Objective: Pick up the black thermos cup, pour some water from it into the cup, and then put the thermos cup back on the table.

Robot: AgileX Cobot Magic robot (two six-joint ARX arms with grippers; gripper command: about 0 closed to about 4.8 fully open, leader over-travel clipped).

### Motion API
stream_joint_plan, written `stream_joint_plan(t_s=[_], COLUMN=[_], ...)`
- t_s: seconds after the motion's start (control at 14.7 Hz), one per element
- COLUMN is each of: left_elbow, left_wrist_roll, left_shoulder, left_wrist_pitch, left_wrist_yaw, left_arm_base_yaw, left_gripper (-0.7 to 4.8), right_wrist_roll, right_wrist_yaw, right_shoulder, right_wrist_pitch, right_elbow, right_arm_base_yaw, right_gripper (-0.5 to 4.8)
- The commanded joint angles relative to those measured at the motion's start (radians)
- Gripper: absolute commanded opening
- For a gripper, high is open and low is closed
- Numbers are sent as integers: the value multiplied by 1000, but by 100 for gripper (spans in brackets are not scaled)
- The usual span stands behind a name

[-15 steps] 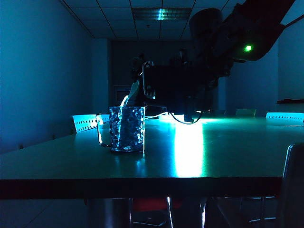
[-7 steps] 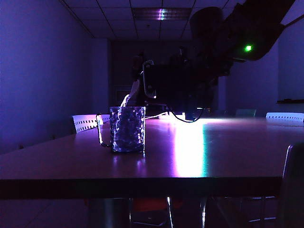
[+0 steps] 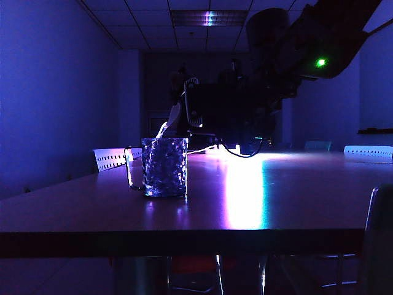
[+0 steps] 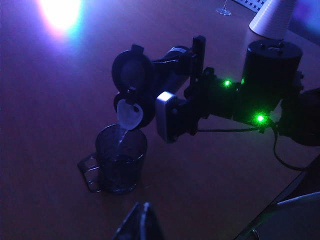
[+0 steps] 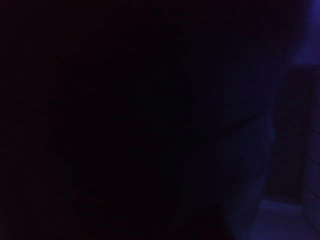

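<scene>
Two arms in the scene, dim purple light. Right claw (image 4: 172, 85) grips the black thermos cup (image 4: 167, 75) round its body, jaws spread wide on it, holding it tipped near level above the desk (image 4: 210, 170); flip lid (image 4: 131, 67) hangs open and pale spout (image 4: 130, 114) points down, just over the rim of the glass mug (image 4: 120, 160). Thin stream of water runs from spout into the mug. Mug stands upright on the desk, loop handle (image 4: 89, 172) on its side away from the arm. In the exterior view the mug (image 3: 164, 166) sits at approx 9 o'clock from frame centre, dimpled wall catching light, handle at its 9 o'clock; thermos (image 3: 209, 110) and right arm are a dark mass at its 1 o'clock, spout (image 3: 171, 118) right above the rim, green LED (image 3: 320, 62) lit on the arm. Bright glare strip on the desk (image 3: 295, 196) at the mug's 3 o'clock. Left claw (image 4: 142, 225): only dark fingertips show at the frame edge, near the mug but apart from it, tips close together, nothing between them; can't tell more. Right wrist view almost fully black, nothing readable. White ribbed cone-shaped object (image 4: 272, 17) sits on the desk well apart from the mug.
</scene>
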Motion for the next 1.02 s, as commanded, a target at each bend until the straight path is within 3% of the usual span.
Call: stream_joint_plan(t_s=[0.07, 1.02], left_elbow=[6, 6], left_wrist_roll=[8, 8], left_shoulder=[-2, -2], left_wrist_pitch=[10, 3], left_wrist_yaw=[7, 7], left_arm_base_yaw=[0, 0], left_gripper=[-6, -6], right_wrist_roll=[-7, -37], right_wrist_yaw=[5, 5], right_shoulder=[-17, -17], right_wrist_pitch=[111, 114], right_elbow=[14, 14], right_arm_base_yaw=[1, 1], right_gripper=[107, 107])
